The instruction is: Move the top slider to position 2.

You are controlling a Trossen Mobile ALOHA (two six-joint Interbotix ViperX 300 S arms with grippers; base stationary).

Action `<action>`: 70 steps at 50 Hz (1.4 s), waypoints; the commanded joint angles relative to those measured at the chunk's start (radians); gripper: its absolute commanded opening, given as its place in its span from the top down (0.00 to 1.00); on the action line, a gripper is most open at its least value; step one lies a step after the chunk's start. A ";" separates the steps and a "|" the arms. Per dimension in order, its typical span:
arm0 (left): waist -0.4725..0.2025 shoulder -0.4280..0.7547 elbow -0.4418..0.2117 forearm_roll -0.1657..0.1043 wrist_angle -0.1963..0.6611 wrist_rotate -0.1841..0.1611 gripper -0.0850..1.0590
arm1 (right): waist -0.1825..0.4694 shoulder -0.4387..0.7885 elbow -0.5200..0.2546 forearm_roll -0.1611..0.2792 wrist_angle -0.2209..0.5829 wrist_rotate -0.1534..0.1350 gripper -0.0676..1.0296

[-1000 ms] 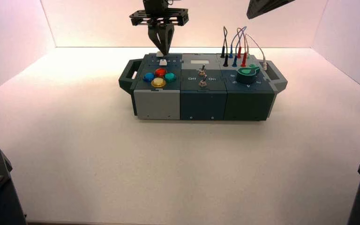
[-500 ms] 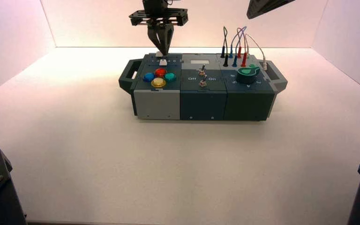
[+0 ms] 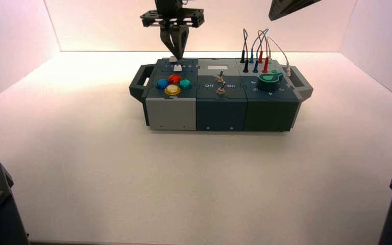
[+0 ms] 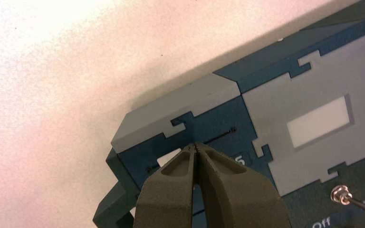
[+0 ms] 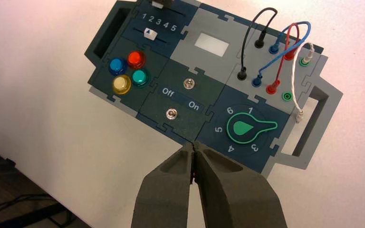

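Left tool (image 3: 176, 55), tips pinched together and empty, hovers at the top slider (image 4: 169, 157); leave it at position 2 (image 5: 151, 19).

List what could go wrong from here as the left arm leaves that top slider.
1. The left gripper is shut, its tips beside the top slider; a sideways push may shift it off the printed 2.
2. The fingers hide most of the digit row in the left wrist view, so staying on the mark is hard to judge.
3. The tips may slip off the low knob.

The right gripper waits above the box.
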 commanded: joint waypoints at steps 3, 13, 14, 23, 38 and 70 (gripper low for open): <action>0.006 -0.112 -0.025 0.000 0.052 0.020 0.95 | 0.005 -0.011 -0.026 0.000 -0.003 0.000 0.96; 0.006 -0.187 0.032 -0.002 0.080 0.061 0.95 | 0.005 -0.009 -0.028 -0.006 0.009 0.000 0.96; 0.008 -0.196 0.041 -0.002 0.080 0.066 0.95 | 0.005 -0.009 -0.029 -0.008 0.014 0.000 0.96; 0.006 -0.252 0.094 -0.002 0.069 0.114 0.95 | 0.005 -0.005 -0.038 -0.023 0.048 0.000 0.96; 0.006 -0.278 0.156 -0.008 0.048 0.127 0.95 | 0.005 -0.006 -0.041 -0.046 0.074 0.000 0.96; 0.006 -0.310 0.225 -0.009 0.025 0.172 0.95 | 0.005 -0.012 -0.021 -0.044 0.071 0.006 0.96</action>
